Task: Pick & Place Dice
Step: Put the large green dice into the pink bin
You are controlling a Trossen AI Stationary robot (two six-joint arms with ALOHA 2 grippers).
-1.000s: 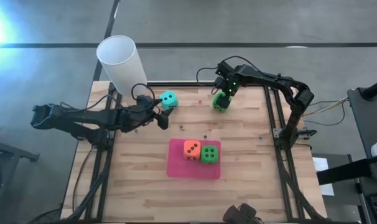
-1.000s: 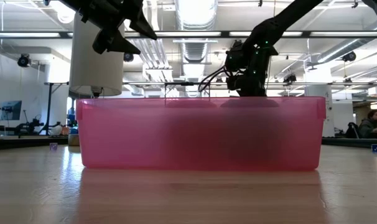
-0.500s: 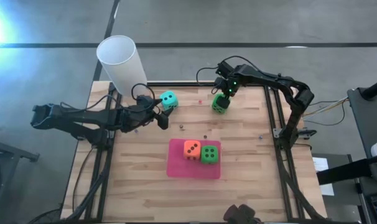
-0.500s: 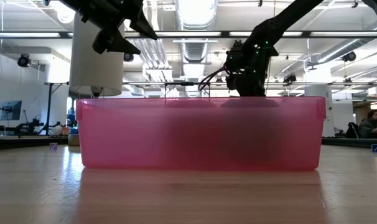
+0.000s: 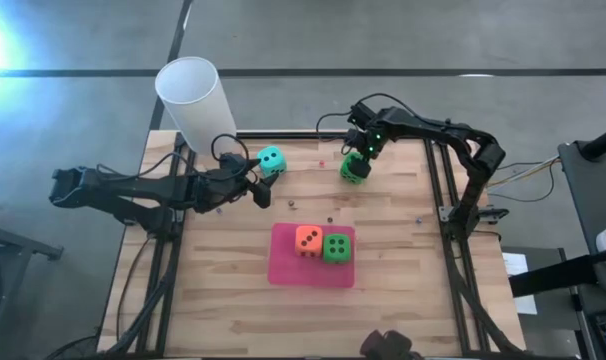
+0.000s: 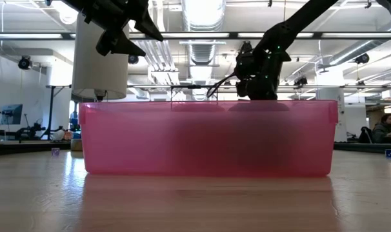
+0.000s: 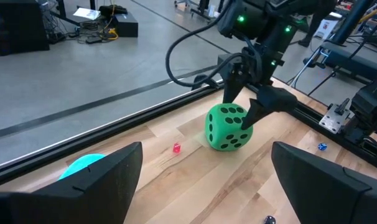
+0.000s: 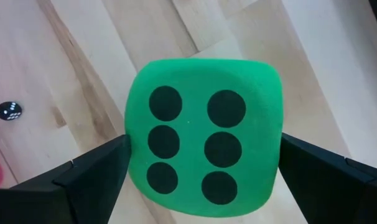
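Note:
A green die with six pips up rests on the table near its far edge. My right gripper hangs over it, pointing down, open, with one finger on each side of the die. My left gripper hovers open above the table's left part, beside a teal die that lies on the wood. An orange die and a second green die sit in the pink tray. In the low view the tray's wall hides the dice. My right gripper's fingers come from above and stand at two opposite sides of the green die, near its top. Whether they touch it, I cannot tell. The die rests flat on the table.
A tall white cylinder stands at the table's far left corner, behind my left arm. A few tiny dice lie on the wood, among them a red one and a blue one. Bare wood lies between the tray and the far dice.

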